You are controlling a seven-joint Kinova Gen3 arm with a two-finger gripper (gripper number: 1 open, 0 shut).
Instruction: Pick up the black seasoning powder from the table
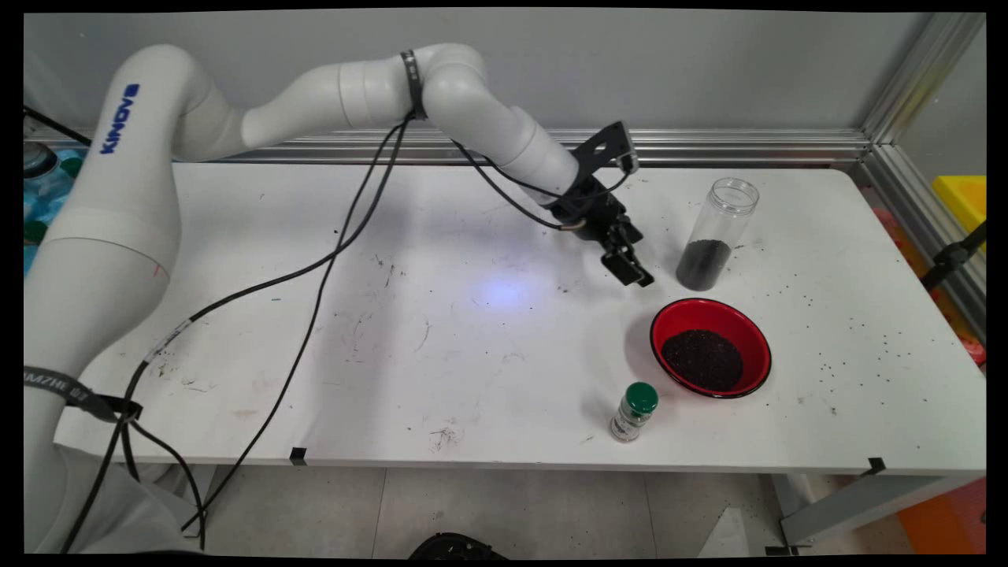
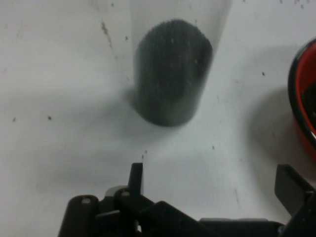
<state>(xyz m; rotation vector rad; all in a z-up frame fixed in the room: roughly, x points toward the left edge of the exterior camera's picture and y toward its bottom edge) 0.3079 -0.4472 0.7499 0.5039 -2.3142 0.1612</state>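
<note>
My black gripper (image 1: 630, 268) hangs just above the table, a little left of a clear upright plastic jar (image 1: 715, 234) with dark grains in its lower third. In the hand view the jar (image 2: 173, 74) stands straight ahead of my gripper (image 2: 212, 185), whose fingers (image 2: 136, 177) are spread wide with nothing between them. A red bowl (image 1: 710, 347) holding a heap of the same dark grains sits nearer the front, right of and below the gripper; its rim (image 2: 303, 98) shows at the hand view's right edge.
A small spice bottle with a green cap (image 1: 635, 411) stands near the table's front edge, left of the bowl. Loose dark grains are scattered over the table's right part (image 1: 850, 331). Black cables (image 1: 315, 276) hang from the arm over the left half.
</note>
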